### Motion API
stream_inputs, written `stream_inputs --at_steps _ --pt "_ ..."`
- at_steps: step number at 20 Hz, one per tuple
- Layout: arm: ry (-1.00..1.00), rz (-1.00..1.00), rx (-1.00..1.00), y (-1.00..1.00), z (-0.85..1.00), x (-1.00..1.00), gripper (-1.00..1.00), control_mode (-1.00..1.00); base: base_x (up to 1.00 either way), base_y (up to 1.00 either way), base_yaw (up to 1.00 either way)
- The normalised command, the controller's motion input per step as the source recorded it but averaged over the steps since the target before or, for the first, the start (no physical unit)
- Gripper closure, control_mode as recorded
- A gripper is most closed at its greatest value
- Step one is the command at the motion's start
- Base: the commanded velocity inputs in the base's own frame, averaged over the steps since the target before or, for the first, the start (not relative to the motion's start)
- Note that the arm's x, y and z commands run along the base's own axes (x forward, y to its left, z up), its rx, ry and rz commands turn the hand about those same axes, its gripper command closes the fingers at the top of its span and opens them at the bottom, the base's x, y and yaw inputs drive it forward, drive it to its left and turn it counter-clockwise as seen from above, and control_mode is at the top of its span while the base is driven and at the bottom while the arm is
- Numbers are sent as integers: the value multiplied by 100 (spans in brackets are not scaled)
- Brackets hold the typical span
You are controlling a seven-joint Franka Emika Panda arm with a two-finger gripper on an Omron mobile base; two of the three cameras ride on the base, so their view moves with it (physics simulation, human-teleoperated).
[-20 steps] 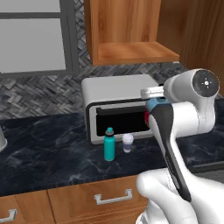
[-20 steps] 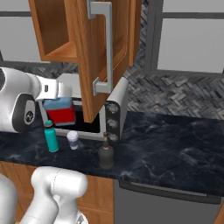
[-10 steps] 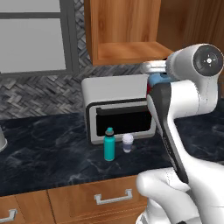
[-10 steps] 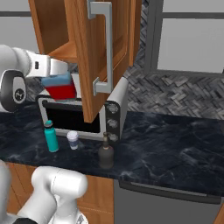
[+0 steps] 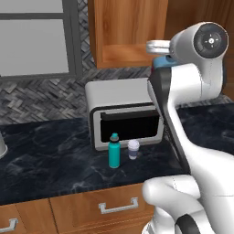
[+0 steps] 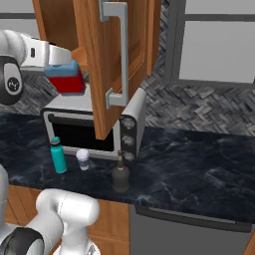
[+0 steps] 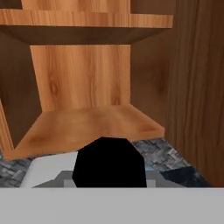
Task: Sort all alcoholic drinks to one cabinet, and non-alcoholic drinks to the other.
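Note:
My gripper (image 6: 61, 63) is shut on the top of the blue bottle with the red label (image 6: 67, 79) and holds it above the counter, level with the floor of the open wooden cabinet (image 5: 127, 54). In the hand view the bottle's black cap (image 7: 108, 162) sits just before the cabinet's shelf floor (image 7: 87, 127). From the left base view the gripper (image 5: 161, 57) shows only a sliver of blue bottle (image 5: 162, 62). The teal bottle (image 6: 58, 155), the pale cup (image 6: 83, 159) and the near-black bottle (image 6: 120, 174) stand on the counter. The other cabinet is hidden.
The cabinet's door (image 6: 99, 64) with its long silver bar handle (image 6: 118, 50) hangs open to the right of the held bottle. A white toaster oven (image 5: 123, 114) sits under the cabinet on the dark marble counter (image 6: 199, 169). Drawers with silver handles (image 5: 118, 206) lie below.
The arm has lifted the blue bottle from in front of the toaster oven up to the level of the cabinet's floor. The things on the counter have not moved.

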Motion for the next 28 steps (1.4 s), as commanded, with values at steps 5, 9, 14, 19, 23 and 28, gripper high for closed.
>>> stream_inputs --at_steps 5,9,14,19,23,28 --pt "-12 -2 0 8 50 11 100 -100 0 0 0" --pt "-3 0 0 15 4 39 100 -100 0 0 0" --pt "-1 0 0 10 4 53 100 -100 0 0 0" --pt "-1 0 0 2 8 66 100 -100 0 0 0" --pt "0 0 0 0 0 82 100 -100 0 0 0" --pt "-1 0 0 0 0 76 100 -100 0 0 0"
